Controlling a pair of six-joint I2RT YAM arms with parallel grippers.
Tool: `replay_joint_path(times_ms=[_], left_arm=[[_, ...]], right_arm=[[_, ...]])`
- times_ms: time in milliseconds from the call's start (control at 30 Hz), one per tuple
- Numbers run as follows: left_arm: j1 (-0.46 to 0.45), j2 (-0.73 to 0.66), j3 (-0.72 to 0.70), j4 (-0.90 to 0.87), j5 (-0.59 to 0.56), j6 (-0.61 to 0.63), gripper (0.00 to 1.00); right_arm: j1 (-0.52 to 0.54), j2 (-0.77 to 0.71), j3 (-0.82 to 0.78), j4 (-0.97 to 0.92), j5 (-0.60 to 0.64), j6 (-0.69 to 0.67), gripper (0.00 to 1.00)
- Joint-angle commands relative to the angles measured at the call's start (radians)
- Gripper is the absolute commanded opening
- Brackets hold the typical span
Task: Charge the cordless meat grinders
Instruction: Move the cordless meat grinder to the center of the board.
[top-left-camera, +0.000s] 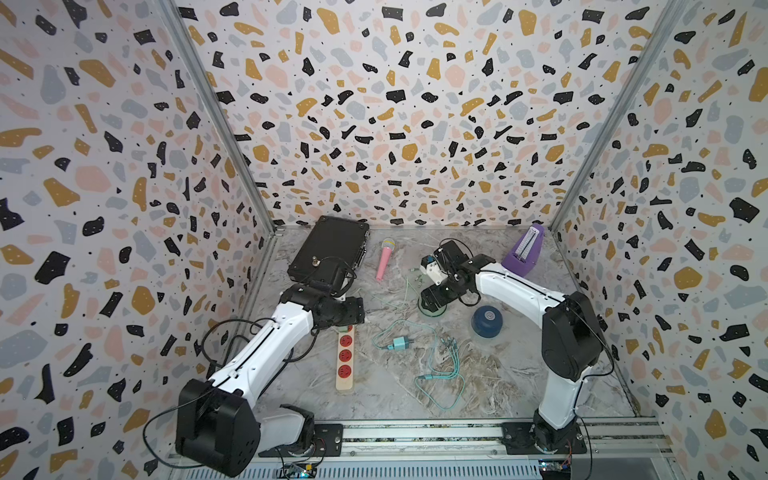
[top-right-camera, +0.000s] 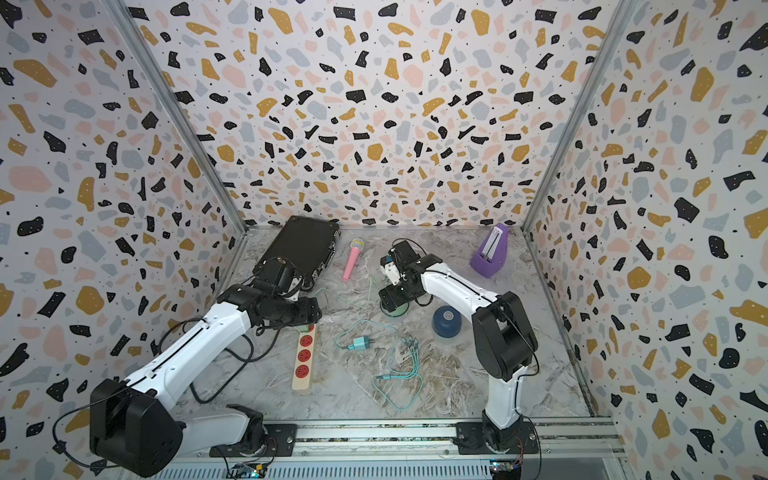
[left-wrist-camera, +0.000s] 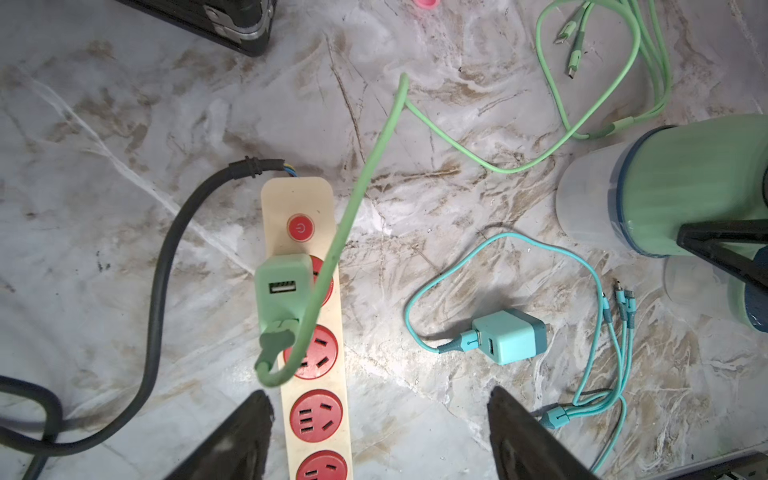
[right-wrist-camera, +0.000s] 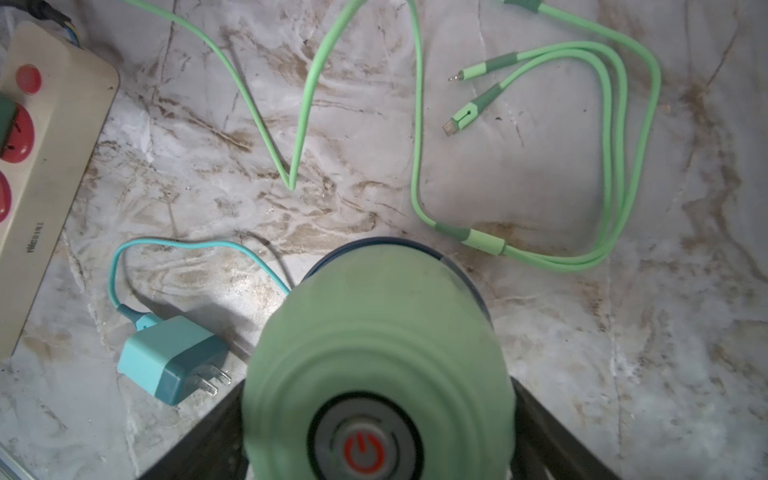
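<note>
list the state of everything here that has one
green adapter, plugged into power strip
teal adapter, unplugged, lying on table
green cable, plugged into green adapter, ends loose
mint green grinder, upright between right gripper jaws
navy grinder, upright, standing free
left gripper, jaws open, empty
right gripper, jaws astride mint green grinder, grip unclear

The left arm (top-left-camera: 266, 345) and right arm (top-left-camera: 519, 286) look alike: smooth white shells between blocky black joints, thin black cables looping loose beside them. Each sits on a black plate bolted to the near silver rail (top-left-camera: 415, 436).
</note>
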Motion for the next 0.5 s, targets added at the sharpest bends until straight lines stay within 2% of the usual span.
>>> replay_joint_path(times_ms=[0, 267, 467], left_arm=[[0.005, -0.012, -0.001, -0.004, -0.025, 0.021, 0.81], [0.029, -0.028, 0.008, -0.025, -0.026, 0.024, 0.81], [0.06, -0.048, 0.015, -0.05, -0.022, 0.035, 0.81]], right_arm=[[0.022, 0.005, 0.016, -0.056, -0.042, -0.018, 0.69], [0.098, 0.046, 0.05, -0.051, -0.13, -0.036, 0.66], [0.157, 0.093, 0.116, -0.07, -0.115, -0.024, 0.64]])
